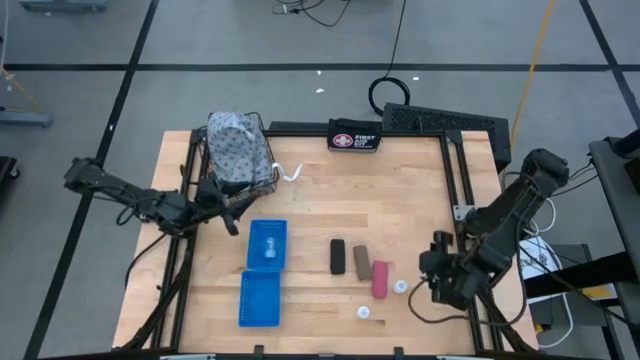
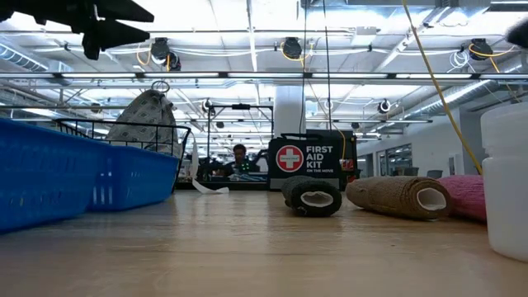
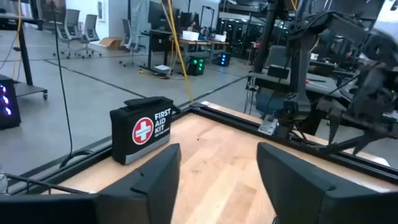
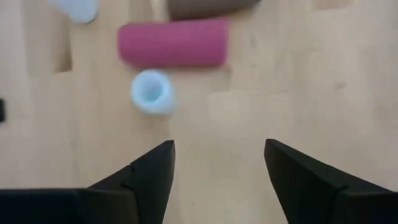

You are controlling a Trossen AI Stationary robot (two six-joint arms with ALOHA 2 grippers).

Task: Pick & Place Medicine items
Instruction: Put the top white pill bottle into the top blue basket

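On the table's near right lie a black roll (image 1: 338,256), a brown roll (image 1: 361,261) and a pink tube (image 1: 380,279), side by side. A small white bottle (image 1: 400,287) stands beside the pink tube, and another (image 1: 363,312) stands nearer the front edge. A third white bottle (image 1: 268,247) sits in the blue tray (image 1: 281,232). My right gripper (image 4: 217,149) hovers open, pointing down, just right of the pink tube (image 4: 174,42) and the bottle (image 4: 152,91). My left gripper (image 3: 217,155) is open and level, left of the tray, with nothing between its fingers.
A second blue tray part (image 1: 260,298) lies at the near edge. A wire basket with a patterned cloth bag (image 1: 240,150) stands at the far left. The black first-aid pouch (image 1: 354,138) stands at the far edge. Bare wood lies in the table's middle.
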